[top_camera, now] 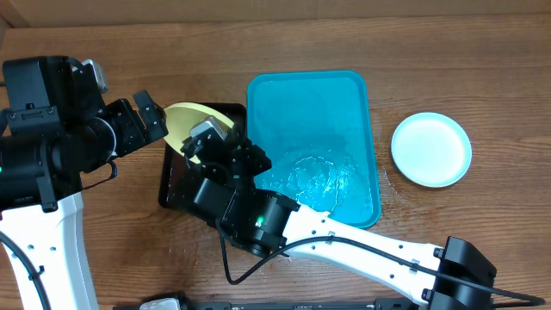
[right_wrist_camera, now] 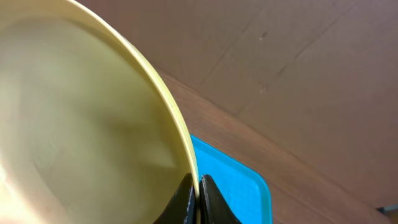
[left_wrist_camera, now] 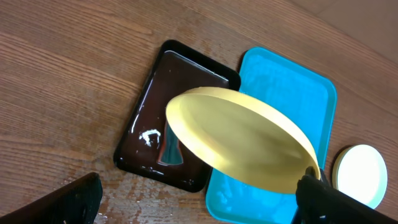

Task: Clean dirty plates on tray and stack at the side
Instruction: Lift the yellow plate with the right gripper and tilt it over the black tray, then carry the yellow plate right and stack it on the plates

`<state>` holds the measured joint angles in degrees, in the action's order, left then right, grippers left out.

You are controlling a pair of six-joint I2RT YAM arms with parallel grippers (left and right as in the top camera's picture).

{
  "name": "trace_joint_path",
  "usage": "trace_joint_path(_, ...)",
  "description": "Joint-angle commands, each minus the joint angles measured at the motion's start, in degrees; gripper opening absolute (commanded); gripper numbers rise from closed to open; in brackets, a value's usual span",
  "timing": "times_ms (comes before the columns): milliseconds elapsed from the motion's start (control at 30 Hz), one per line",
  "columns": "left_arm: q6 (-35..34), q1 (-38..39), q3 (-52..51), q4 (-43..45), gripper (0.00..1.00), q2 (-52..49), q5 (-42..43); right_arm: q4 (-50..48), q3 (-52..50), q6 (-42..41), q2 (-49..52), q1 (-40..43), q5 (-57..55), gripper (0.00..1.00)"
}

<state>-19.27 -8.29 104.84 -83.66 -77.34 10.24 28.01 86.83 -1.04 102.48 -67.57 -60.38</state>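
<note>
Holding the yellow plate (top_camera: 182, 120) by its rim, tilted above the black tray (left_wrist_camera: 149, 124), your right end effector (right_wrist_camera: 199, 198) is clamped shut. Your left end effector (top_camera: 157, 116), opened wide, sits just left of the plate; the turquoise tray (top_camera: 306, 108) lies right.

Two plates (top_camera: 182, 120) (top_camera: 431, 149) and two trays (top_camera: 301, 103) (top_camera: 176, 188)

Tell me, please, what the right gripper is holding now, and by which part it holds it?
The right gripper holds a pale yellow plate, pinched at its rim between the two fingers.
</note>
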Motion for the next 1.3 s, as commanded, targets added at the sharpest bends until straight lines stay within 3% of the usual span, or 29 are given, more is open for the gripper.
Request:
trace_joint_path(0,1.11,-0.33,1.07,-0.11,1.0,-0.44,-0.76,-0.61,1.16,0.02,-1.64,0.48,-1.11,0.04)
trace_joint_path(100,1.09,-0.33,1.07,-0.11,1.0,-0.44,-0.76,-0.57,1.16,-1.09,-1.64,0.96,-1.05,0.04)
trace_joint_path(233,1.11,-0.33,1.07,-0.11,1.0,-0.44,-0.76,0.85,1.16,-10.14,-1.64,2.86,2.08,0.04)
trace_joint_path(467,1.09,-0.31,1.07,-0.13,1.0,-0.44,-0.76,8.24,1.68,-23.12,-4.7,12.85,20.46,0.04)
trace_joint_path(667,1.11,-0.33,1.07,-0.11,1.0,-0.44,-0.76,14.25,2.16,-26.23,-14.14,31.17,50.86,0.04)
trace_joint_path(733,1.11,-0.33,1.07,-0.11,1.0,-0.44,-0.76,17.31,2.16,-26.23,-15.61,37.55,55.39,0.04)
trace_joint_path(967,1.09,-0.33,1.07,-0.11,1.0,-0.44,-0.76,32.85,2.08,-26.21,-12.94,61.44,61.81,0.04)
trace_joint_path(1267,1.11,-0.33,1.07,-0.11,1.0,-0.44,-0.76,39.52,1.25,-24.76,-4.74,83.6,68.3,0.04)
